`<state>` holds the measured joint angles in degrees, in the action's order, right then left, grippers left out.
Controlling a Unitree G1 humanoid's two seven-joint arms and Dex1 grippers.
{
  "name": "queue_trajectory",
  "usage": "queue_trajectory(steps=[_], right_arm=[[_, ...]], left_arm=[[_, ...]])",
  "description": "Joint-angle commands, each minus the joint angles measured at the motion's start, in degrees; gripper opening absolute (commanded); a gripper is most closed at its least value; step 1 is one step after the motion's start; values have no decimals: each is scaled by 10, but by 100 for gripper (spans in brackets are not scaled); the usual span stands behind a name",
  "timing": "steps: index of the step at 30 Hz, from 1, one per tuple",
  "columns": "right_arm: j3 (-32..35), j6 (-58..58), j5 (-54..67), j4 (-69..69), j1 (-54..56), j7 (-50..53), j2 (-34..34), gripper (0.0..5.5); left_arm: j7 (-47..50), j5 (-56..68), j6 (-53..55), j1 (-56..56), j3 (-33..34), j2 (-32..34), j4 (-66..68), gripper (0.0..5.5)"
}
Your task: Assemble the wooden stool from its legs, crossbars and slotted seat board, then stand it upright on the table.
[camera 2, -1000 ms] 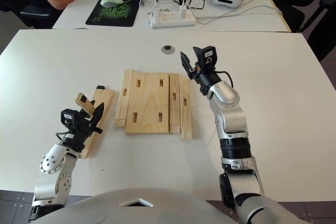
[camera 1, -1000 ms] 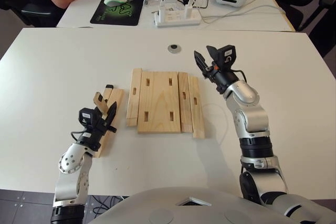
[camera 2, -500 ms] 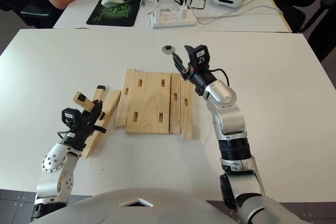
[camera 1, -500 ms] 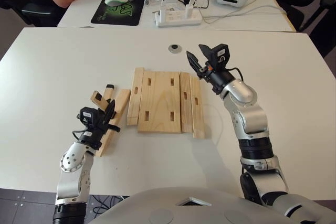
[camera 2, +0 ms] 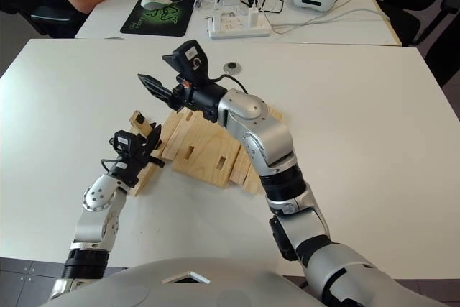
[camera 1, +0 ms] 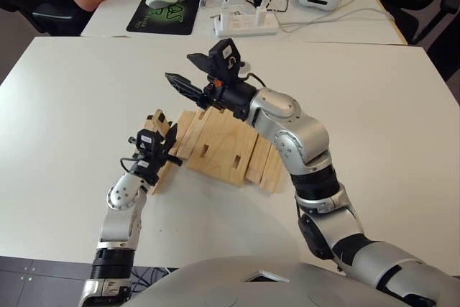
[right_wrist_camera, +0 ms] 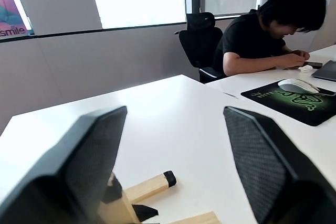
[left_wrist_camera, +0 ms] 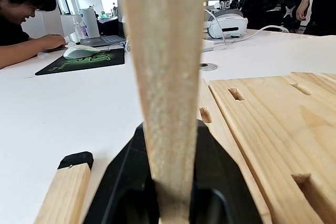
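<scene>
Stool so far: Most of the parts are lying loose on the table (camera 1: 86,84). Nothing is sitting in a slot yet, so I think the job is only just starting.
Left to do: The legs and crossbars are waiting to be joined and pushed into the seat. After that the stool needs standing up.
Seat board: The slotted seat board (camera 1: 223,145) is lying flat in the middle of the table.
How it is looking: It is pale, smooth wood with soft lines running along it. Small box-shaped holes are showing in its top. They look open, with nothing in them.
Loose sticks: More pale sticks (camera 1: 264,163) are lying right beside the board on its right. One long strip (camera 1: 185,131) is lying along its left edge.
Left gripper: The left gripper (camera 1: 164,150) is sitting just left of the board, on the near side. It is squeezing a pale wooden stick (left_wrist_camera: 165,77) tight between its two fingers.
Black-tipped stick: Another stick with a black end (left_wrist_camera: 65,192) is lying close by.
Right gripper: The right gripper (camera 1: 180,70) is hanging in the air over the far left corner of the board. Its fingers are spread wide apart and are carrying nothing.
</scene>
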<state>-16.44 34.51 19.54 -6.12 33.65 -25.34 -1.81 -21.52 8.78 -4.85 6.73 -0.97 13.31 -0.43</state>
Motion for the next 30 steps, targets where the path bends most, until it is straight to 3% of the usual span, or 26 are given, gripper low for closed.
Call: queue_trajectory(steps=[1,7,16,30], right_arm=[[-12,-21,-8,23,17,-17,-11,252],[-5,-52,-19,29,7,-13,-16,152],[-39,-89,-41,27,-15,-29,-17,4],[14,-178,-78,130,60,16,-52,0]], left_arm=[[-7,-8,52,-7,-33,-12,13,41],[-16,-19,84,-21,-84,-27,-7,41],[1,-36,104,-45,-100,-35,-9,41],[-10,-47,100,-52,-117,-37,4,41]])
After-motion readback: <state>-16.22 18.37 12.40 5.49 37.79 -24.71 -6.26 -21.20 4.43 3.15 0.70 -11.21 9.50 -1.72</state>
